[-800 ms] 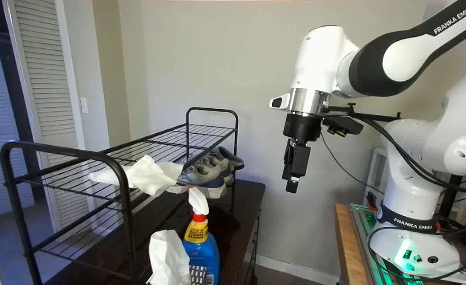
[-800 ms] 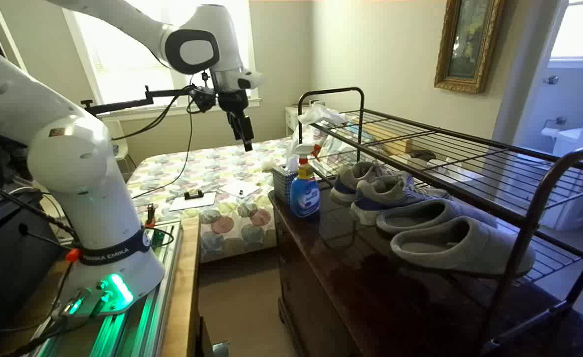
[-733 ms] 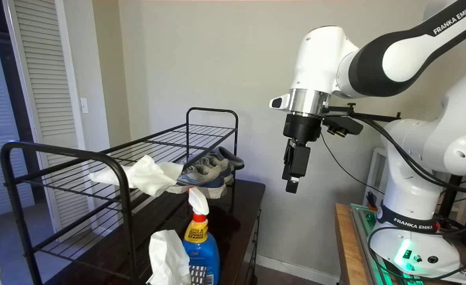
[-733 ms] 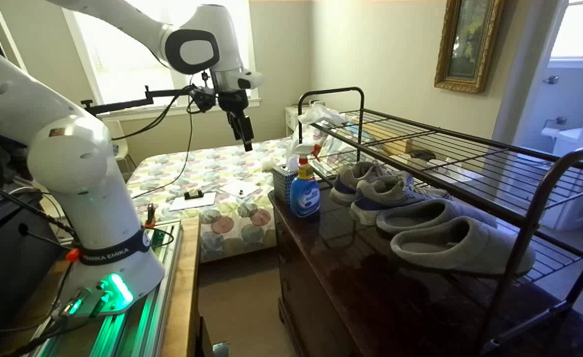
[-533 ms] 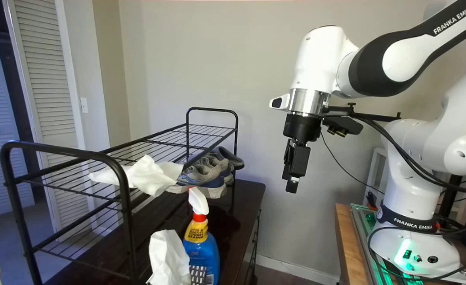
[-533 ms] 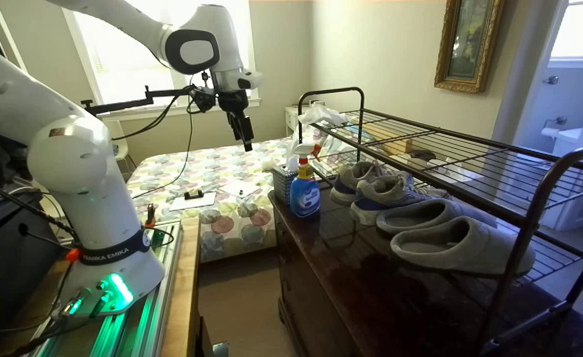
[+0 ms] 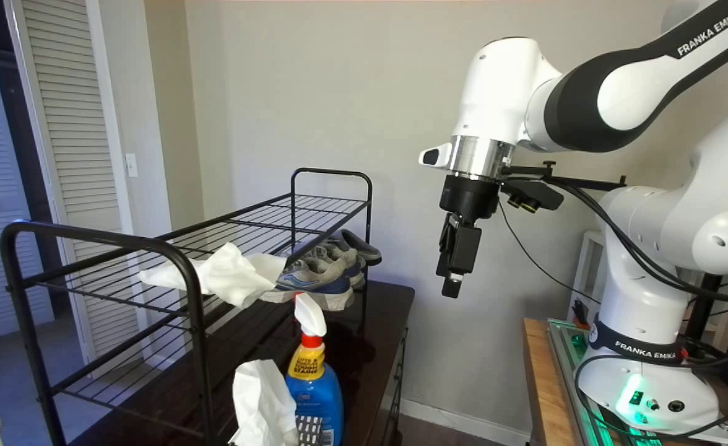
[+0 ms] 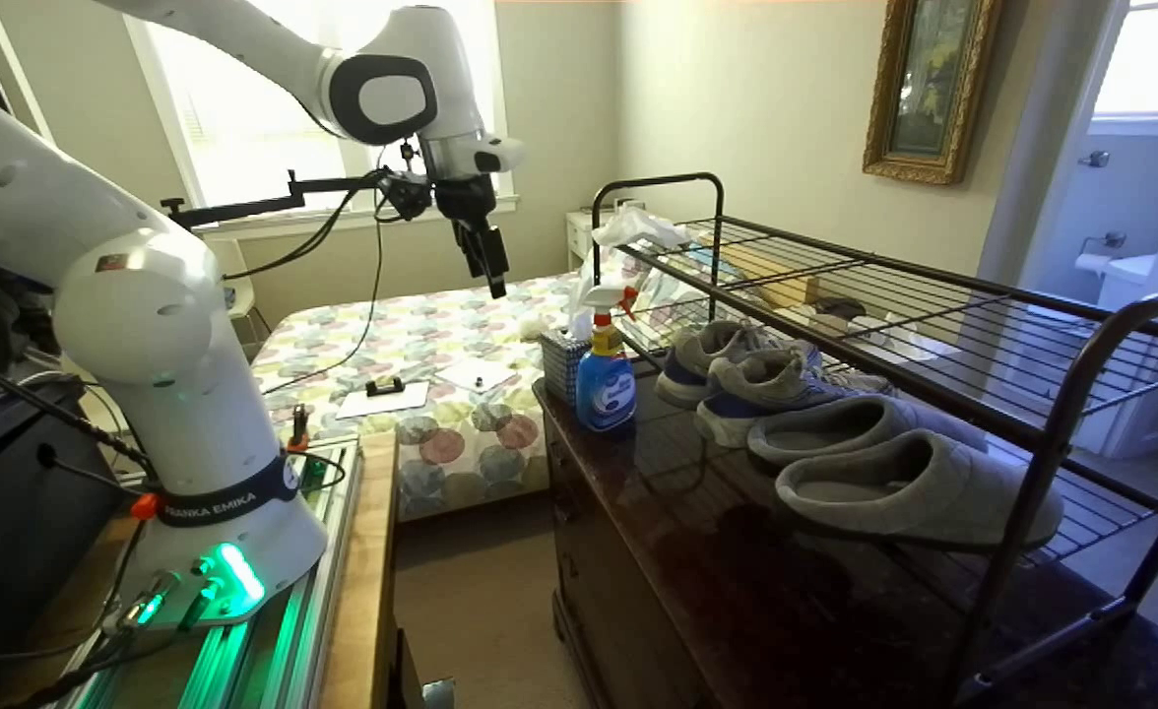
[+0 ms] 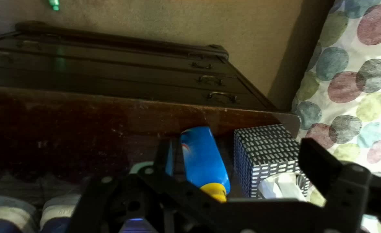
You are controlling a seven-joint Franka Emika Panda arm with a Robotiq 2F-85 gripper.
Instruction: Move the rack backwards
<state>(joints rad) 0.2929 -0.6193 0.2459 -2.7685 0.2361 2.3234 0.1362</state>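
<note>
The rack (image 7: pixel 240 222) is a black metal wire rack with raised hoop ends, standing on a dark dresser in both exterior views; its long front rail also shows in an exterior view (image 8: pixel 835 345). I cannot make it out in the wrist view. My gripper (image 7: pixel 452 285) hangs in the air apart from the rack, on the robot's side of it, pointing down and slightly tilted; it also shows in an exterior view (image 8: pixel 496 284). In the wrist view my gripper (image 9: pixel 240 155) has its fingers wide apart with nothing held between them.
A blue spray bottle (image 7: pixel 316 396) and a patterned tissue box (image 9: pixel 265 149) stand on the dresser (image 8: pixel 677 551) in front of the rack. Sneakers (image 8: pixel 756 379) and grey slippers (image 8: pixel 914 487) sit under its shelf. A white tissue (image 7: pixel 231 275) lies on the shelf.
My gripper has moved slightly toward the rack, with a small change of tilt. The rack and the other objects have not moved.
</note>
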